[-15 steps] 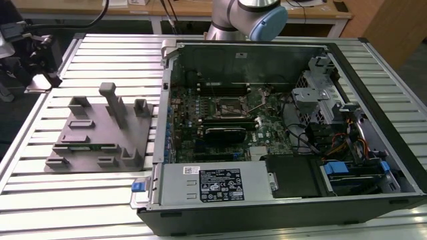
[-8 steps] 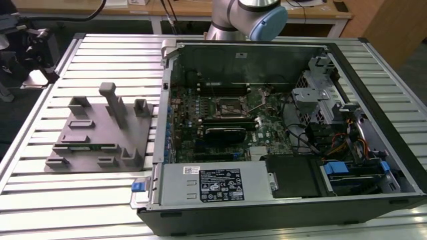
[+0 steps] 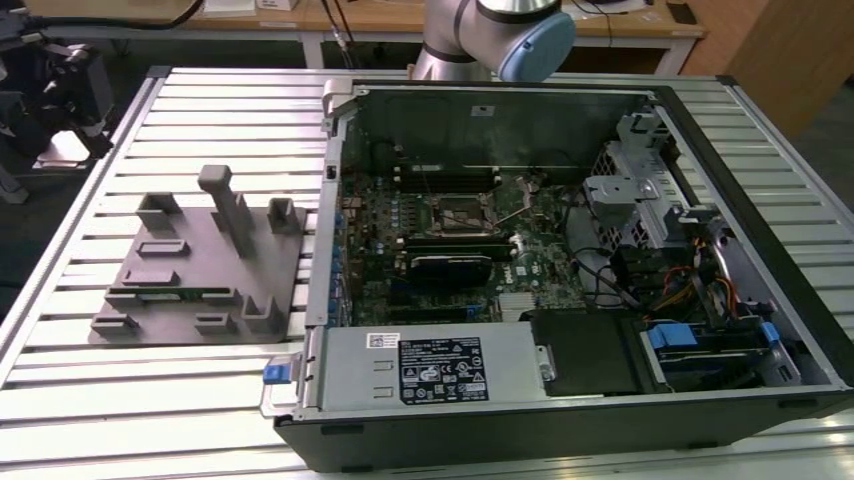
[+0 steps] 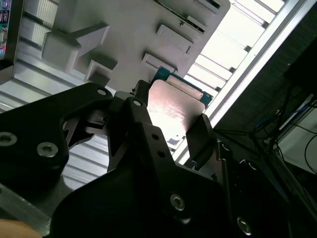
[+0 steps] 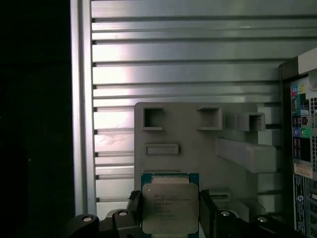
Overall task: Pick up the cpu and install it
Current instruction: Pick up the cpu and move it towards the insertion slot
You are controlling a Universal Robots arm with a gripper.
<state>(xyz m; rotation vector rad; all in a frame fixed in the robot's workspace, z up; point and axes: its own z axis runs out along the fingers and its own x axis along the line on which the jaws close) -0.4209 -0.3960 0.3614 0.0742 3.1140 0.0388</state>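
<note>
One grey fixture plate (image 3: 187, 268) lies beside the open computer case (image 3: 601, 420) in the exterior view. In the second wrist view, the gripper (image 4: 168, 121) pinches the cpu (image 4: 173, 111) by opposite edges, above that plate. In the first wrist view, the clamped cpu overlaps the plate's edge.

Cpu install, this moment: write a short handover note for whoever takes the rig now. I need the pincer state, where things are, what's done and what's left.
Pincer: shut on the cpu, with its fingers on two opposite edges, in both wrist views.
Cpu: held over the grey fixture, which lies beside the open case.
Socket: on the board inside the case, in the exterior view.
Done: pick-up.
Left: the install; the cpu is not yet in the socket.
</note>
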